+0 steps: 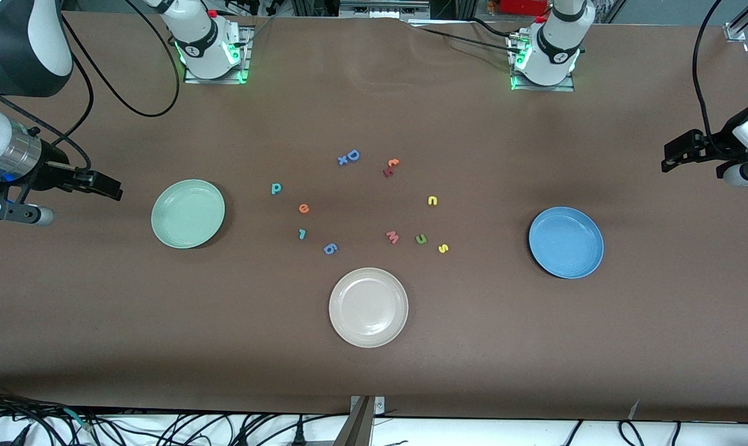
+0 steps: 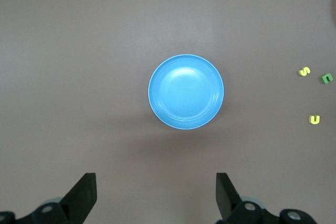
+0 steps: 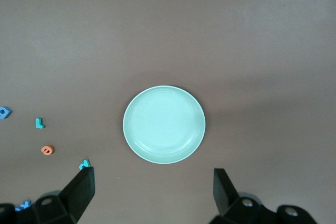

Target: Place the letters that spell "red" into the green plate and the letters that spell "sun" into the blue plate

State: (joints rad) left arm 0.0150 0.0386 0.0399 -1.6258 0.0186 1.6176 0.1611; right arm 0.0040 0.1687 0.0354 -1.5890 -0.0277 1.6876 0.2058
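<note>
The green plate (image 1: 188, 214) (image 3: 164, 124) lies empty toward the right arm's end. Beside it are the teal "d" (image 1: 276, 188) (image 3: 84, 165), orange "e" (image 1: 303, 209) (image 3: 47, 150) and teal "r" (image 1: 301, 233) (image 3: 39, 123). The blue plate (image 1: 566, 242) (image 2: 186, 92), also empty, lies toward the left arm's end. Near it sit the yellow "n" (image 1: 432, 200) (image 2: 314, 119), green "u" (image 1: 421, 239) (image 2: 326, 77) and yellow "s" (image 1: 443, 248) (image 2: 304, 71). My right gripper (image 1: 111, 188) (image 3: 155, 184) hangs open and empty over the table by the green plate. My left gripper (image 1: 668, 158) (image 2: 156, 187) hangs open and empty by the blue plate.
A cream-white plate (image 1: 368, 307) lies nearest the front camera, mid-table. Other letters lie among the task's own: a blue "D" (image 1: 352, 155), a red and orange pair (image 1: 391, 167), a pink "m" (image 1: 392, 236) and a blue "6" (image 1: 330, 249).
</note>
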